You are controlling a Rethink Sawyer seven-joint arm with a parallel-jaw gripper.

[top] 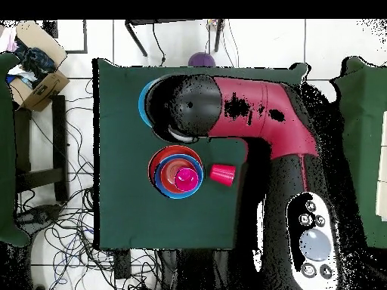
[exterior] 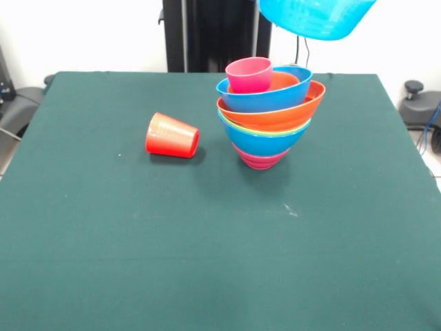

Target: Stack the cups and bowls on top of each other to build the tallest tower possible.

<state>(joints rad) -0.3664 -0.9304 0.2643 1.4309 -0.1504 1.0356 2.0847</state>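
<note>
The tower (exterior: 270, 117) stands right of the table's middle: a small magenta bowl (exterior: 260, 160) at the bottom, then blue, green-rimmed, orange and blue bowls, with the pink cup (exterior: 249, 74) upright on top. It also shows in the overhead view (top: 178, 172). The red-orange cup (exterior: 172, 136) lies on its side to the tower's left, apart from it (top: 223, 174). A light blue bowl (exterior: 317, 17) hangs in the air above the tower, at the picture's top edge. Only its rim (top: 142, 102) shows beside the arm (top: 242, 113). The gripper holding it is hidden by the bowl and the arm.
The dark green table (exterior: 207, 262) bears only the tower and the lying cup. A purple bowl (top: 200, 59) lies just beyond the table's far edge in the overhead view. A cardboard box (top: 34, 64) and cables lie on the floor beside the table.
</note>
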